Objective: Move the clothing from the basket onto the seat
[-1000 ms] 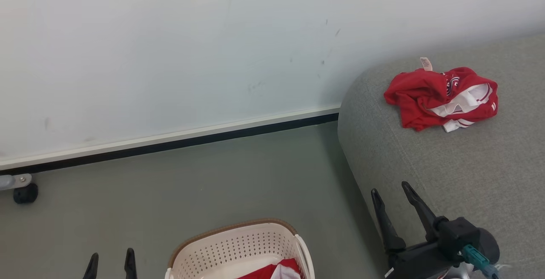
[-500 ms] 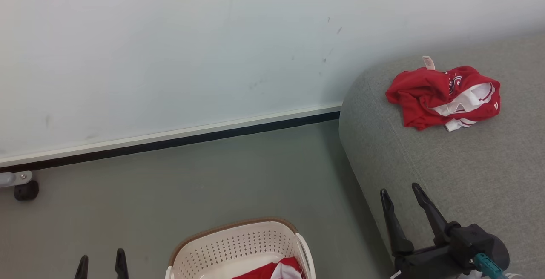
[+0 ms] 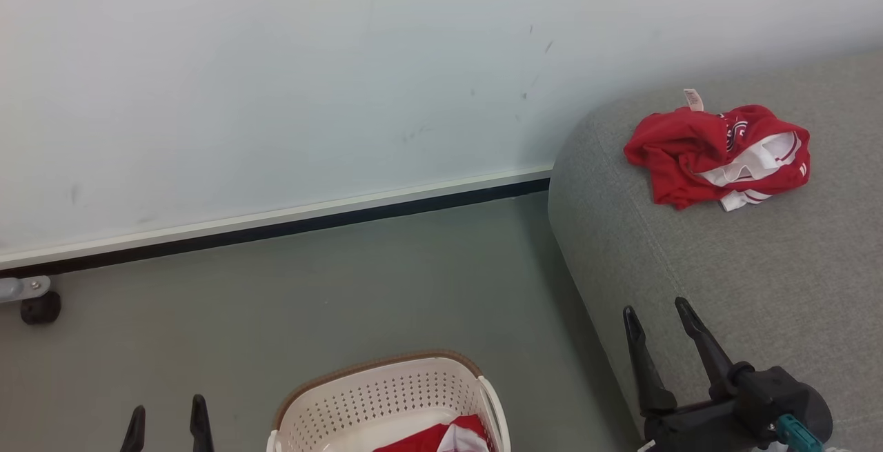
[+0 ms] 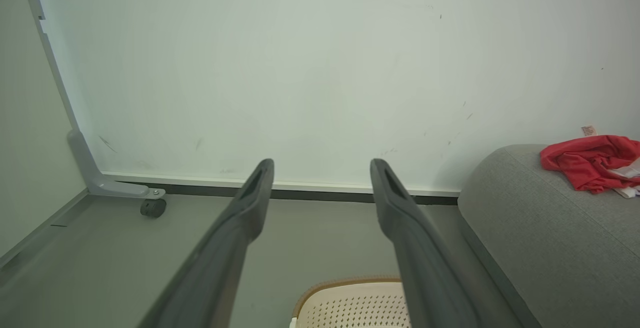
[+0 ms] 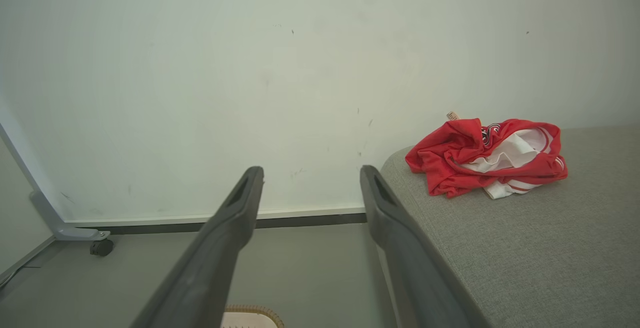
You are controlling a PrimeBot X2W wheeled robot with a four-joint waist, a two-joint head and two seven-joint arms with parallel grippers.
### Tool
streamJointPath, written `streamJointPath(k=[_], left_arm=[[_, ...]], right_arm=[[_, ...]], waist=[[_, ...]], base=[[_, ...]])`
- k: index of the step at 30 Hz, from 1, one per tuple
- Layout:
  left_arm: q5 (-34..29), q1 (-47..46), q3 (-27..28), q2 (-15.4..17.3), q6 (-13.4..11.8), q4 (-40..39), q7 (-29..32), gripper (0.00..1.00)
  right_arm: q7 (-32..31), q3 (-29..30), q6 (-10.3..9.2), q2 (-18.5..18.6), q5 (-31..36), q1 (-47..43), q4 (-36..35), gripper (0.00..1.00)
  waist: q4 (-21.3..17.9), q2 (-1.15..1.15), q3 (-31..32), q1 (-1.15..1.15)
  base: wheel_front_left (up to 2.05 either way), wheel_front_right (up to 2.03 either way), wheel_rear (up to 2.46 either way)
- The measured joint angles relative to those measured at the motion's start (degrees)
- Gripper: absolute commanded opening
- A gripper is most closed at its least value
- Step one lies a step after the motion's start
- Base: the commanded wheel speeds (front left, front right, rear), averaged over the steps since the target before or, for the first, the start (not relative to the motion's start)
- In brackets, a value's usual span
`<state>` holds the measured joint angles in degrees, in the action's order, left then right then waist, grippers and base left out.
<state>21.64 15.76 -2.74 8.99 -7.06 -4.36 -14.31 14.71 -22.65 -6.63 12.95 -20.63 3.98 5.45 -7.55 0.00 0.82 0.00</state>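
Nearest me, my left gripper (image 3: 167, 414) and right gripper (image 3: 656, 308) both hang spread and empty, the basket (image 3: 376, 369) between them holding red clothing (image 3: 431, 438), while farther off another red garment (image 3: 679, 155) lies crumpled on the grey seat (image 3: 724, 272), well beyond my right gripper.

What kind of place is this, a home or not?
Probably a staged living-room corner in a test room, not a real home: a grey sofa stands by a laundry basket, but at the left stands a white panel on a caster wheel.
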Motion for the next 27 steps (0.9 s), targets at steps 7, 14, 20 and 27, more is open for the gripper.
streamJointPath(k=[7, 14, 20, 27], left_arm=[[-0.29, 0.12, 0.14, -0.19, 0.0, -0.51, 0.0, 1.0], [-0.63, 1.26, 0.3, -0.41, 0.0, -1.47, 0.0, 1.0], [-0.7, 0.87, 0.19, -0.41, 0.0, -2.05, 0.0, 1.0], [-1.4, -4.02, -1.98, -0.27, 0.58, -1.88, 0.93, 1.0]], right_arm=[[0.0, 0.57, -0.01, -0.08, 0.07, 0.01, -0.7, 1.0], [0.0, 1.19, -0.42, -0.05, 0.3, -0.01, -1.51, 1.0], [0.0, 3.47, -0.43, 0.19, 0.4, 0.02, -2.97, 1.0], [0.0, 5.78, -0.43, 0.58, 0.45, 1.24, -5.35, 1.0]], waist=[[0.05, 0.0, -0.24, 0.0], [-0.05, 0.0, -0.82, 0.0], [-0.24, 0.0, -2.63, 0.0], [-0.5, 0.0, -6.43, 0.0]], base=[[0.0, 0.0, 0.0], [0.0, 0.0, 0.0], [0.0, 0.0, 0.0], [0.0, 0.0, 0.0]])
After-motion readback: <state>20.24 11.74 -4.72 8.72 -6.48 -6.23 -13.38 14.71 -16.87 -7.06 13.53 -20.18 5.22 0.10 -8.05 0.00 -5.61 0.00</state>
